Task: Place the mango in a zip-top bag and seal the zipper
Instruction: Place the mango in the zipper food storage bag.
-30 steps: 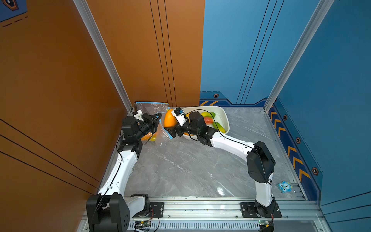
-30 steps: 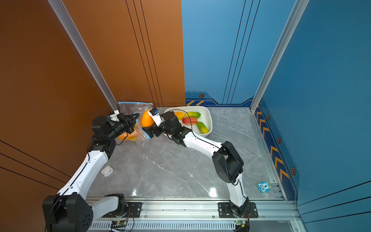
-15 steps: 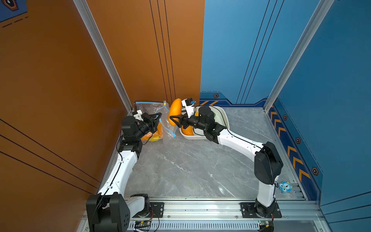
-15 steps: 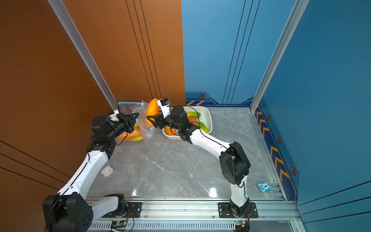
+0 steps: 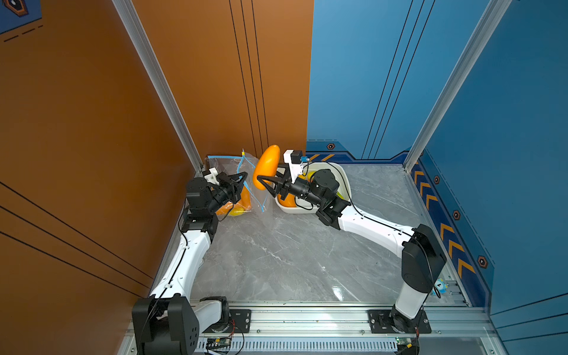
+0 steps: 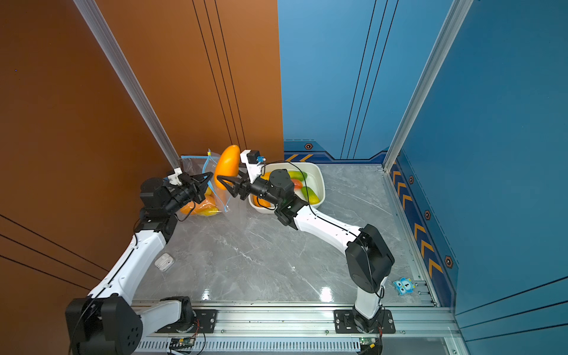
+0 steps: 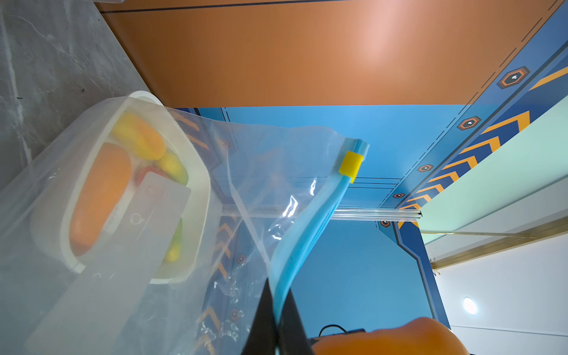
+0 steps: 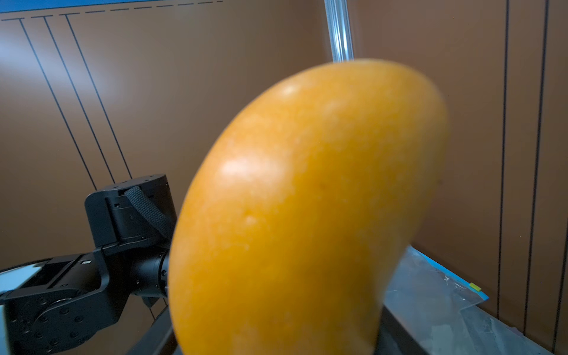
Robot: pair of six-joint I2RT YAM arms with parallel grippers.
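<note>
1. Gripping the mango (image 5: 267, 163) near its lower end, the right gripper (image 5: 266, 187) has its two black fingers clamped on the fruit. It holds the fruit upright in the air, between the zip-top bag (image 5: 229, 166) and the white tub (image 5: 344, 181).
2. In the right wrist view the mango (image 8: 307, 199) fills most of the frame, blurred, with the bag (image 8: 430, 292) low behind it.
3. The left gripper (image 5: 244, 175) is closed tight on the bag's blue zipper edge and holds that edge up off the table. In the left wrist view its fingers (image 7: 270, 322) pinch the blue strip, and the yellow slider (image 7: 351, 164) sits further along it.
4. Orange and yellow fruit (image 6: 203, 209) already lies inside the bag, low beside the left arm.
5. The tub stands just beside the bag and holds green, red and orange fruit (image 6: 296, 183).
6. The table (image 5: 292, 255) is grey, white-veined marble, glossy enough to reflect lights near its front edge.
7. A small white object (image 6: 164, 262) lies on the marble by the left arm, and a blue owl figure (image 6: 404, 285) sits at the front right corner.
8. An aluminium rail (image 5: 307, 316) along the front carries both arm bases.
9. Orange panels (image 5: 92, 123) wall the left and rear left. Blue panels (image 5: 368, 76) wall the rear right and the right side, with an orange chevron strip (image 5: 445, 233) along their foot.
</note>
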